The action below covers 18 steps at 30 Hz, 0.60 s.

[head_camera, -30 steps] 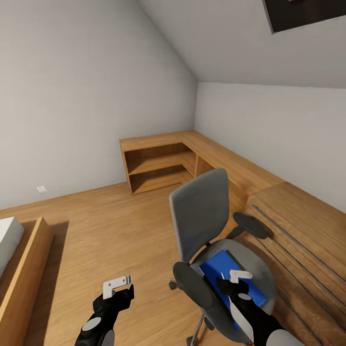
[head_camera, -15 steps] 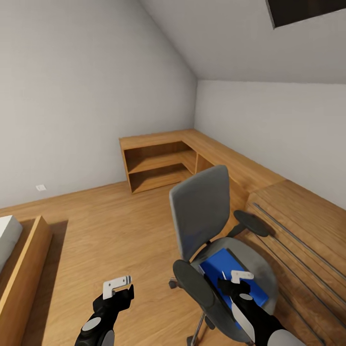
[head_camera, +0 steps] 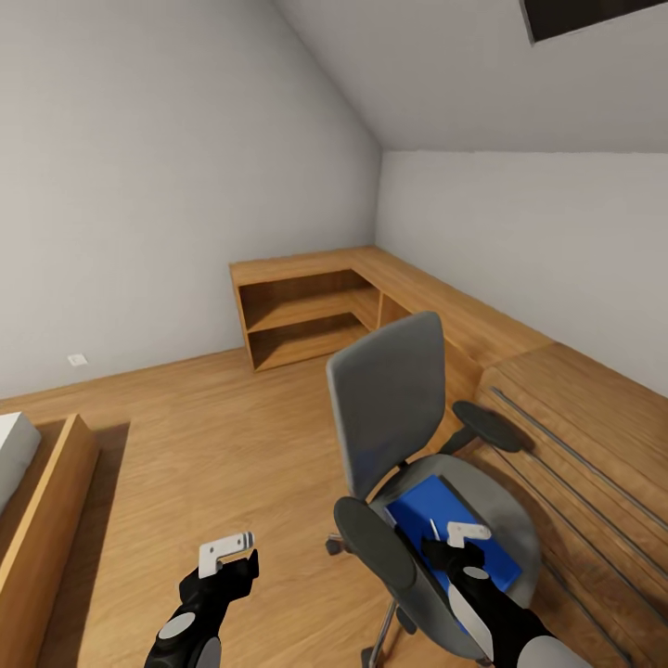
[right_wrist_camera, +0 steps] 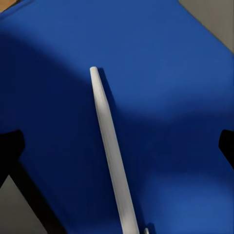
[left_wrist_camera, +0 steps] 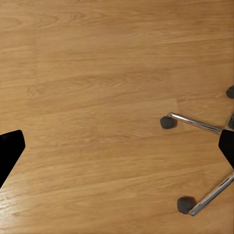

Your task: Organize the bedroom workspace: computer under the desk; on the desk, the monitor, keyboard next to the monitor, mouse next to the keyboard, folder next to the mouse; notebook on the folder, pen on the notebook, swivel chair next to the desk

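The swivel chair [head_camera: 390,408] stands right in front of me, grey seat and tall back, black armrests. Its chrome legs and castors [left_wrist_camera: 195,124] show in the left wrist view. The blue folder [head_camera: 422,506] lies flat on the seat, and the white pen [head_camera: 433,529] rests on top of it. My right gripper [head_camera: 455,543] hovers open just above the folder [right_wrist_camera: 161,63], with the pen [right_wrist_camera: 109,146] running between its dark fingertips [right_wrist_camera: 9,148]. My left gripper [head_camera: 234,557] hangs open over bare floor, left of the chair. Desk, monitor, keyboard, mouse, computer and notebook are out of view.
A light wooden corner shelf unit [head_camera: 306,315] runs along the far walls. A wooden chest with long bar handles [head_camera: 575,436] sits close on the chair's right. A bed frame [head_camera: 46,520] borders the left. Plank floor [head_camera: 213,445] lies open between them.
The whole picture has drifted slightly, so the camera moved. Both grippers hold their places and stay open; the folder and pen lie as before.
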### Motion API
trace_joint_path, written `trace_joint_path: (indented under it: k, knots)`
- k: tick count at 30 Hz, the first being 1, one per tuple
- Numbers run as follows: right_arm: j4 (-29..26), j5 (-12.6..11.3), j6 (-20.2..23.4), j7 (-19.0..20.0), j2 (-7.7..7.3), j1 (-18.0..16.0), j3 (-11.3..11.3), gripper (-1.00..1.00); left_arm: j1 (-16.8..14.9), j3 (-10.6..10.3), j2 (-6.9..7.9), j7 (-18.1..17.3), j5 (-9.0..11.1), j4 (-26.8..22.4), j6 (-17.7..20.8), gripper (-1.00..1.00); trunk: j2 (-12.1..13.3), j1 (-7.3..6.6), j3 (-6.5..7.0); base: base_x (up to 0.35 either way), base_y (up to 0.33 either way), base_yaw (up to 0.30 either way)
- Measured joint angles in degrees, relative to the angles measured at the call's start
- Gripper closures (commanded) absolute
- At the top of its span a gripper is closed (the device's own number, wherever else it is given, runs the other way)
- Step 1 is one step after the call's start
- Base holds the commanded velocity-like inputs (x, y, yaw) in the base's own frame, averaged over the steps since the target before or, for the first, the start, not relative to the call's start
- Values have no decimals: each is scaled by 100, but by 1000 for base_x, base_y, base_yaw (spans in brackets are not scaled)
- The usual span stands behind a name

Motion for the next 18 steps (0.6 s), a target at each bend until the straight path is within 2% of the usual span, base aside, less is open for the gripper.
trace_joint_path:
  k: [11,18]
  knots:
    - [0,0,-2,0,-2,0,0,-100,1,-1,0,0,0,0,0,-100,-441,242,-198,0,0,0]
    - [0,1,-7,0,-1,1,0,-100,0,-4,0,0,0,0,0,-100,-443,242,-198,0,0,0]
